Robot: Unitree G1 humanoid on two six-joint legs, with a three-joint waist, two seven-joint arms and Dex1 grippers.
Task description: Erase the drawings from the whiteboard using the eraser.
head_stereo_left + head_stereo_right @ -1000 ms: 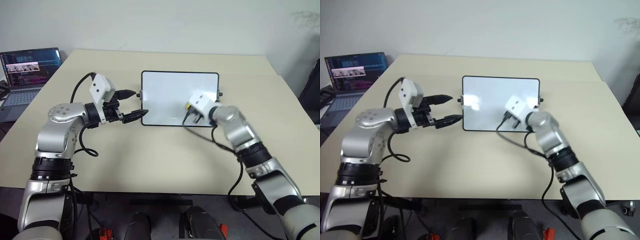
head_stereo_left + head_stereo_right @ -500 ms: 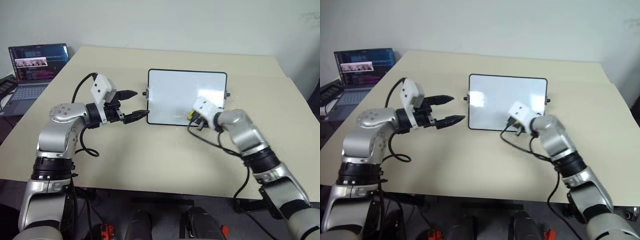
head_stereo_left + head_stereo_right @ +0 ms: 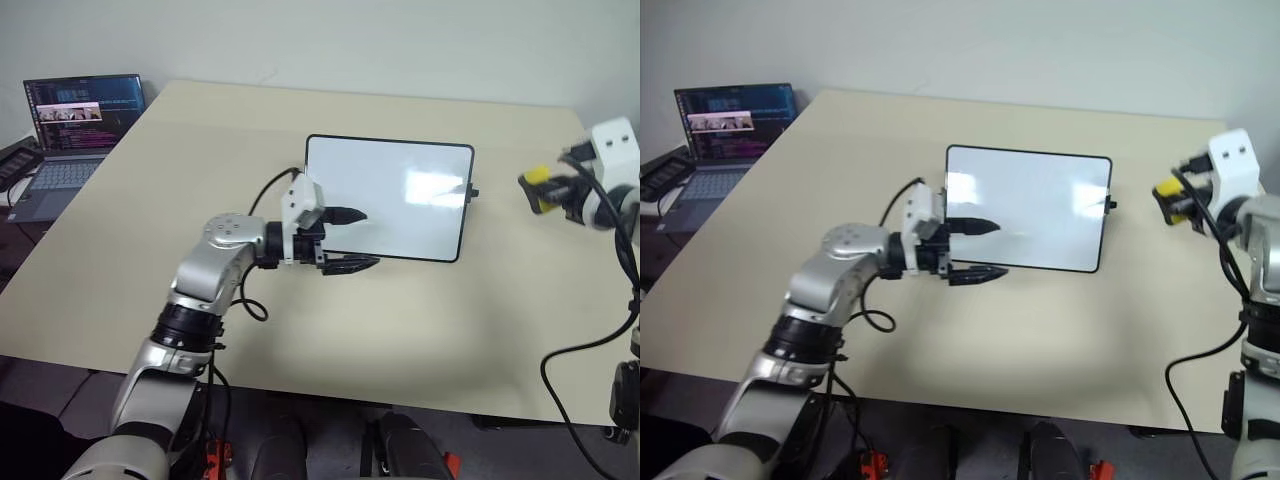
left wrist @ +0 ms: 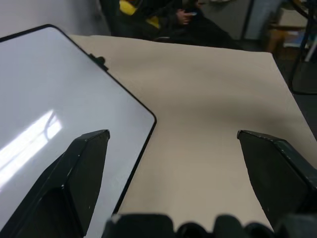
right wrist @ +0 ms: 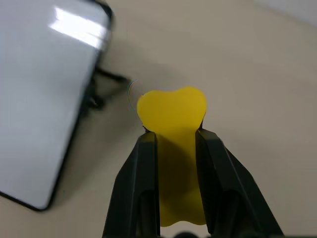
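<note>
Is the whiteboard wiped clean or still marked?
Clean: the whiteboard shows no blue marks, just glare. The right hand holds the eraser off to its side.

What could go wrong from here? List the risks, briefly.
1. The left gripper is open with one finger over the whiteboard and one off its near edge; a careless move could shove the board, which lies loose on the table.
2. The right gripper pinches the eraser so hard it bulges; it may slip or pop out.
3. That eraser is held off past the board's right side, so any missed drawings would need another pass.
</note>
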